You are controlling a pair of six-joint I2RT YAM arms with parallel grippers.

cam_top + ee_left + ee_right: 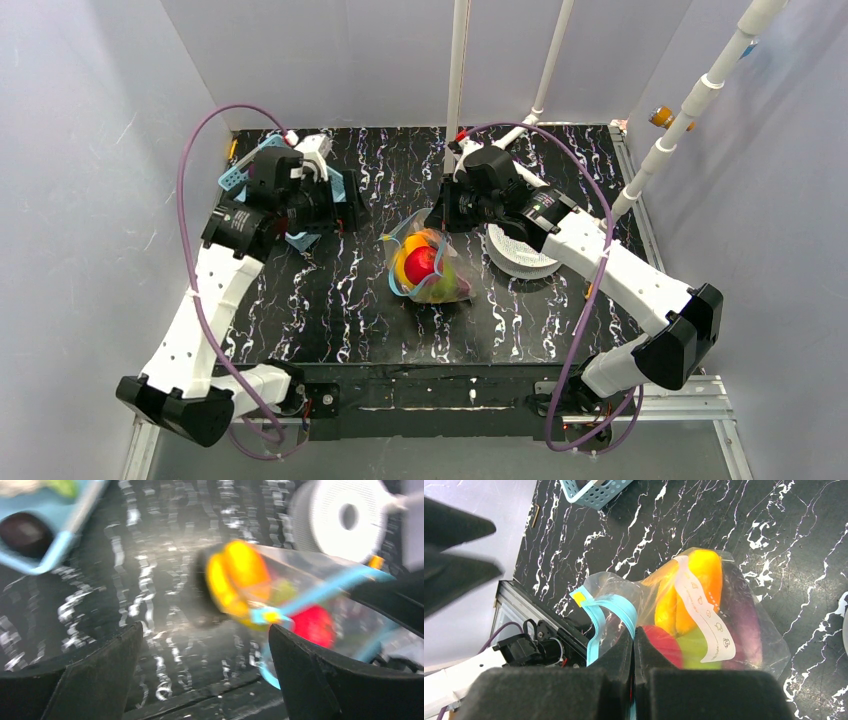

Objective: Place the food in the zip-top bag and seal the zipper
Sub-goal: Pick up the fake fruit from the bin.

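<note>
The zip-top bag [430, 268] lies mid-table, its mouth gaping, with the food inside: yellow-orange pieces [694, 590], a red piece [312, 625], a green piece [694, 650] and something purple [746, 625]. My right gripper [634, 635] is shut on the bag's blue-teal zipper [596, 615] at the mouth's far edge, also seen from above [442, 215]. My left gripper [205, 630] is open wide with nothing between its fingers. It hovers left of the bag, by the basket [348, 205]. A dark round piece [25, 532] lies in the basket.
The light-blue basket [240, 175] stands at the back left, under my left arm. A white perforated disc [520, 258] lies right of the bag, beneath my right arm. White poles [458, 70] rise at the back and right.
</note>
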